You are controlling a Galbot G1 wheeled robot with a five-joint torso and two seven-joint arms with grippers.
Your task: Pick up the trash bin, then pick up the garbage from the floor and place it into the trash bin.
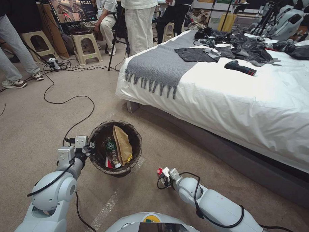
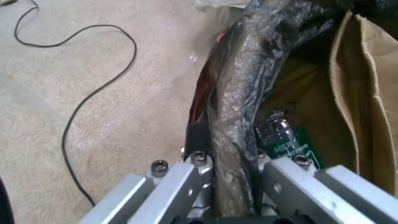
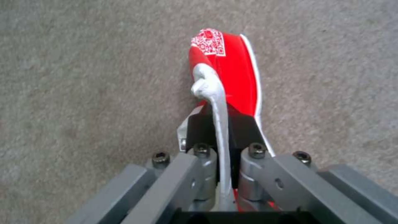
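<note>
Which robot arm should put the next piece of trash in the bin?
The right one. Its claw is already shut on a crumpled red-and-white packet, near the bin. The left claw is busy clamping the bag-lined rim of the small round trash bin.

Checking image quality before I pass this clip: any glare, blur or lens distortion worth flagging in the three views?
Head view: wide-angle bending at the edges, even light, trash bin sharp. Left wrist view: soft, with sheen on the bag at the rim where the left gripper clamps. Right wrist view: red-and-white packet in the right gripper readable, carpet grainy.
</note>
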